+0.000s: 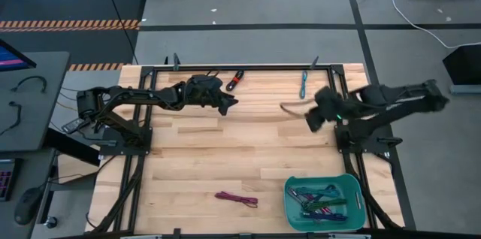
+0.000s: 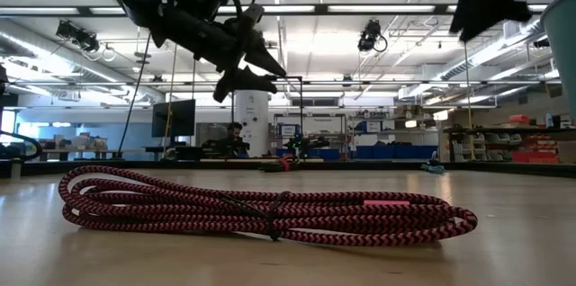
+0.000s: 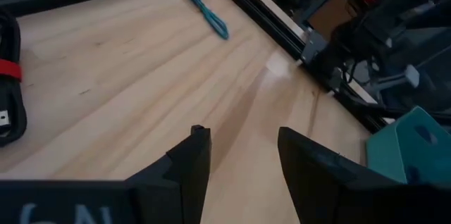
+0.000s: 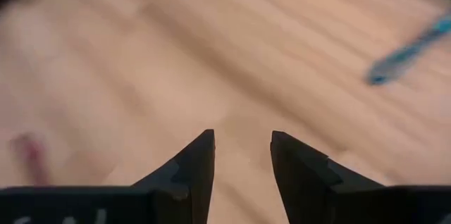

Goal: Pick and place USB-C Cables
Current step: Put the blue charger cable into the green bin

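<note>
I'm working over the wooden desk (image 1: pixel 225 156), and my right gripper (image 1: pixel 313 121) hangs above it at about two o'clock from centre, its fingers apart with nothing between them, seen clearly in the right wrist view (image 4: pixel 242 155). The left gripper (image 1: pixel 228 103) waits near twelve o'clock, its fingers likewise spread and empty. The teal bin (image 1: pixel 355 188) sits at five o'clock and already holds several cables; I can't count them surely, as they overlap. Loose on the desk I count three: the magenta-black cable (image 1: pixel 236 199) at six o'clock, the teal cable (image 1: pixel 304 84) at one o'clock by the far rail, and the red-black cable (image 1: pixel 235 80) at twelve o'clock beside the left gripper. I judge the teal one to be next for my right arm. To do it well I'd line the fingers across the bundle's narrow width, come straight down at its middle so both strands are caught, and keep clear of the rail beside it.
</note>
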